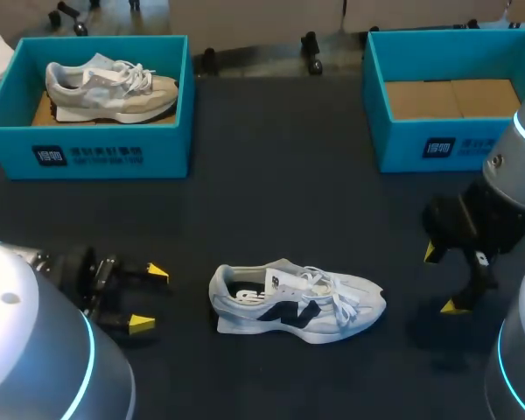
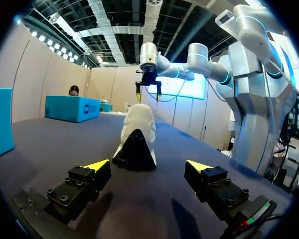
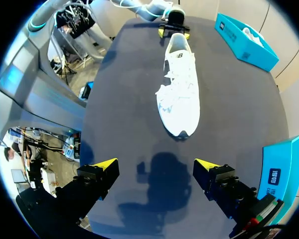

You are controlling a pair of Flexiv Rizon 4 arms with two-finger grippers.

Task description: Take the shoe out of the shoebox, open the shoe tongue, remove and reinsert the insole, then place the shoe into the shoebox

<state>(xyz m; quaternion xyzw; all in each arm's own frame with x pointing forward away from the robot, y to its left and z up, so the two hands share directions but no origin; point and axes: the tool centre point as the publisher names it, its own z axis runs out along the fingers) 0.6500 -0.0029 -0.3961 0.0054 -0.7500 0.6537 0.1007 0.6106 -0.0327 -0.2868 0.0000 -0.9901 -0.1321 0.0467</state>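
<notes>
Holding 1 grey shoe (image 1: 105,87), left shoebox (image 1: 168,154); right shoebox (image 1: 401,145), seemingly cardboard (image 1: 451,98).

Silver arms (image 1: 22,341), cyan rings (image 1: 91,359), yellow-tipped tools (image 1: 149,297)

1. A robotics lab, clearly: left arm (image 1: 26,350) and right arm (image 1: 521,175), each ringed with a glowing blue band, flank one dark table (image 1: 280,192).
2. Staged on it: left shoebox (image 1: 105,144) and right shoebox (image 1: 420,144), both teal, and a white sneaker (image 1: 297,302) between the arms.

Shoe (image 1: 297,302) on table (image 1: 280,175), mid-front, heel left, toe right. Left gripper (image 1: 150,297) beyond heel, right gripper (image 1: 444,280) beyond toe, both apart. Left shoebox (image 1: 166,153) back-left, second shoe (image 1: 109,87) inside; right shoebox (image 1: 402,144) back-right.
</notes>
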